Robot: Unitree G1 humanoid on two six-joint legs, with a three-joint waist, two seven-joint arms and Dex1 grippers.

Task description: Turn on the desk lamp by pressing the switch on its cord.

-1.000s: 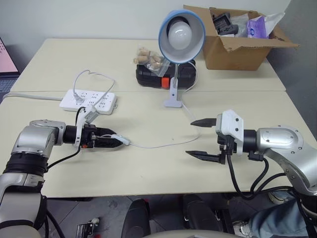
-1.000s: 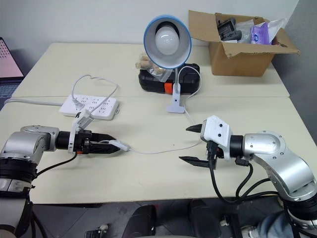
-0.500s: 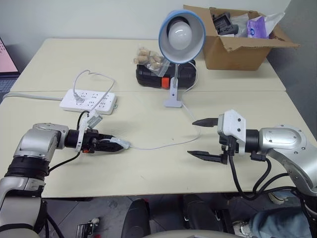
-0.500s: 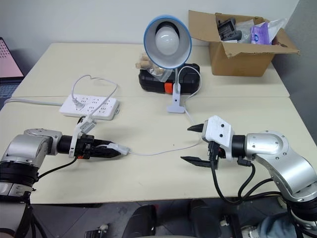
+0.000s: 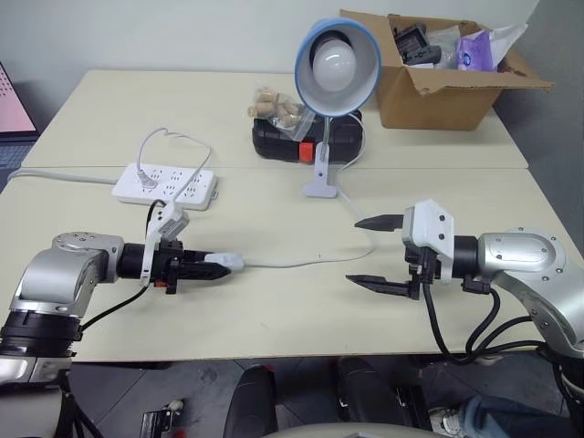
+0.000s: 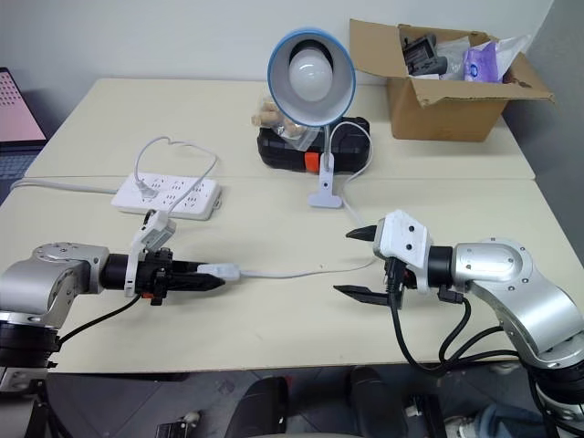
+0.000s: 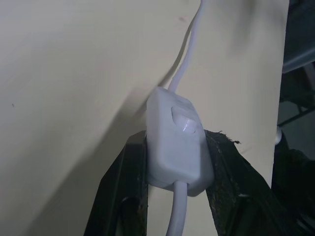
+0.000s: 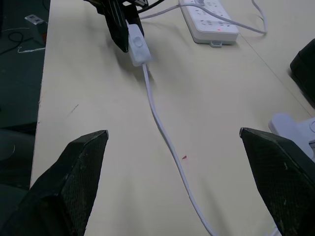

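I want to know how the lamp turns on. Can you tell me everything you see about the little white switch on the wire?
The switch is a small white oblong box of smooth plastic with rounded corners and a rocker button on its face. The thin white cord runs in at one end and out at the other. The left gripper is shut on it, one black finger pressing each long side, just above the pale table. The lamp's bulb looks unlit.
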